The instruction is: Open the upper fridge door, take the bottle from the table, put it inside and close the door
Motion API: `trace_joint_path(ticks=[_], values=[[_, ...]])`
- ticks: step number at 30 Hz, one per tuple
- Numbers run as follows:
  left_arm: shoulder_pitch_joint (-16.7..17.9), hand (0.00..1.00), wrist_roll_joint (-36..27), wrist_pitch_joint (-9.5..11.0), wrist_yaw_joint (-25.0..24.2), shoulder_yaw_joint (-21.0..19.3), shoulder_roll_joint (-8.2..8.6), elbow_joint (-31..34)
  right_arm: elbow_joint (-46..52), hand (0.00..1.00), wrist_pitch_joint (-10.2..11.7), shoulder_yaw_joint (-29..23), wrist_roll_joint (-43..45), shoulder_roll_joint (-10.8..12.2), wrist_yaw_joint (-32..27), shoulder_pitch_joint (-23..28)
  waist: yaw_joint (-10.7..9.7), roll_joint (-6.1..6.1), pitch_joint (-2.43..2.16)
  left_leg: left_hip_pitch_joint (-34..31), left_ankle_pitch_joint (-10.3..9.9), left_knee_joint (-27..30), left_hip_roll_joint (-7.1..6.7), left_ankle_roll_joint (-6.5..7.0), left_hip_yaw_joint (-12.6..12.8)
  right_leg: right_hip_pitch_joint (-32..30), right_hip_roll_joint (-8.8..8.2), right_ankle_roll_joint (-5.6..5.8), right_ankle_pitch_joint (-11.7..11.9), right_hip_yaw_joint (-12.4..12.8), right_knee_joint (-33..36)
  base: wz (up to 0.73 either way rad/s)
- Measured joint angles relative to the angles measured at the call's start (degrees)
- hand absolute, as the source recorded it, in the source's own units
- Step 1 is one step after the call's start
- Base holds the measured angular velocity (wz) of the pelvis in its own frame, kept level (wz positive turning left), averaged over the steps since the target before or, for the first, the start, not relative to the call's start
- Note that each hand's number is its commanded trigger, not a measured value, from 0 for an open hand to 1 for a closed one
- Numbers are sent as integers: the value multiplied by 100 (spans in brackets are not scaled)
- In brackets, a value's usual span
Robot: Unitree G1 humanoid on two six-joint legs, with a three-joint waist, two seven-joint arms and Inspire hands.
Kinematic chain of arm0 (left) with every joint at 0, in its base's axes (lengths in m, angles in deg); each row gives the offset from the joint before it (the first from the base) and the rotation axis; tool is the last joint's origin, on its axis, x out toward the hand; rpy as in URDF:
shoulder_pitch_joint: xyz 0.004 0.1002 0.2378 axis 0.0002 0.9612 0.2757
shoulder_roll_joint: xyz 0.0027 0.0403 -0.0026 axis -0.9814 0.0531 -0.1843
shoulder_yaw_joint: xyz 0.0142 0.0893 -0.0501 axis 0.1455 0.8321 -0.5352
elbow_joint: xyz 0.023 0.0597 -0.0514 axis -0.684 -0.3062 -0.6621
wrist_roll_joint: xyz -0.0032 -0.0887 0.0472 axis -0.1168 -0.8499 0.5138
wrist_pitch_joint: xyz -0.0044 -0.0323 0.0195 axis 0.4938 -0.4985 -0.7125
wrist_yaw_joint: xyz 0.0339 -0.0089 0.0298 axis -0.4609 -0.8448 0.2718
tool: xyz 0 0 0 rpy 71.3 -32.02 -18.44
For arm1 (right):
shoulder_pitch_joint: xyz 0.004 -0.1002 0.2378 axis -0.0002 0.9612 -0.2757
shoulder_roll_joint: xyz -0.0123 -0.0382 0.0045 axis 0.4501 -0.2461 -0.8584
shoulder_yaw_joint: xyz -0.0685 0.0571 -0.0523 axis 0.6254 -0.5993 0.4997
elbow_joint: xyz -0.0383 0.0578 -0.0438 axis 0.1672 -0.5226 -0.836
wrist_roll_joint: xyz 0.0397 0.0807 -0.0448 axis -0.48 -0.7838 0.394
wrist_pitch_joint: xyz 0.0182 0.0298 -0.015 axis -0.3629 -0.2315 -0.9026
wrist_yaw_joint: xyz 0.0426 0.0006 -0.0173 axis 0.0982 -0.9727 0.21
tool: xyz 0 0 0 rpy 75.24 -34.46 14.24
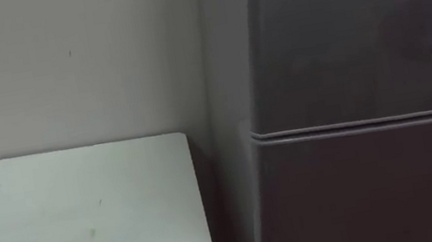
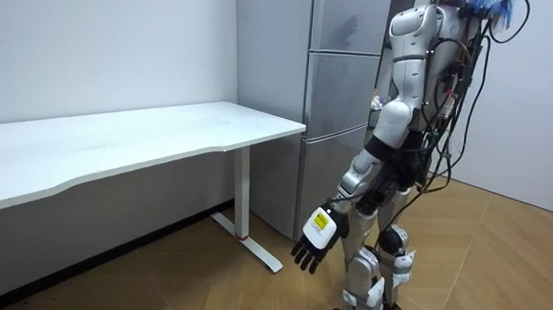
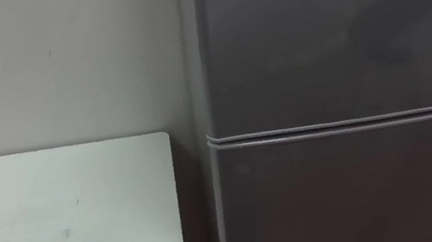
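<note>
Standing with its doors closed, the fridge [image 2: 346, 92] is the one task thing that can be placed; where the bottle is I cannot tell. Both eye views look at the fridge's dark grey front from close by, where a pale horizontal seam [image 1: 374, 121] parts the upper door [image 3: 333, 31] from the lower door [image 3: 360, 193], the two lying flush. Left of the fridge, the same views show the near corner of a white table [image 1: 75, 224], with a narrow dark gap between its edge and the fridge's side. A plain pale wall [image 1: 56, 60] stands behind it. The room view adds more. It shows the fridge as a tall grey cabinet with two seams across its front. The table runs long toward the room view's left on a white leg [image 2: 243, 196]. The robot is upright on the wooden floor [image 2: 248, 298], just before the fridge and facing it. Its left hand [image 2: 316, 236] hangs low beside its thigh on the side nearer the table, fingers loose and spread, pointing down. It holds nothing and is well apart from both fridge and table.
</note>
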Motion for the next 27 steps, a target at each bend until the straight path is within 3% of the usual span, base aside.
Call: trace_joint_path(ticks=[5, 11, 17, 20, 23, 27], values=[[66, 0, -250, -2, 209, -3, 18, -2, -13, 0, 28, -92, -595, 319, -336, 345, -8, 50, -45, 12, -9, -3, -6, 16, 59, -9, 32, 1, -1, 76, 3, -4], [104, 0, -370, -6, 356, -9, 97, -58, -456, 0, 147, -186, -1386, 931, -776, 586, 0, 162, -6, 95, -35, 10, -12, 19, 49, 96, 13, 26, -18, 141, -43, 0], [187, 0, -446, -17, 413, -4, 107, 14, -1117, 0, 189, -180, -2428, 1404, -1107, 931, -14, 352, -42, 25, -56, 63, -18, 34, 54, 59, 22, 37, -24, 166, -89, 1], [228, 0, -447, -38, 449, -58, 107, 66, -1481, 0, 188, -142, -3035, 1506, -1156, 1051, -9, 422, -43, 75, -52, -11, -20, 32, 91, 77, 16, 43, -28, 209, -72, -6], [224, 0, -450, -67, 438, -78, 115, 125, -1984, 0, 201, -117, -3375, 1582, -1157, 1072, -30, 395, -39, 111, -55, -26, -19, 28, 90, 123, 23, 44, -36, 206, -101, 0], [184, 0, -447, -111, 436, -17, 120, 213, -2711, 0, 236, 307, -3567, 1745, -1193, 1072, -14, 360, -37, 117, -58, -34, -20, 26, 85, 129, 17, 44, -40, 204, -115, 1]])
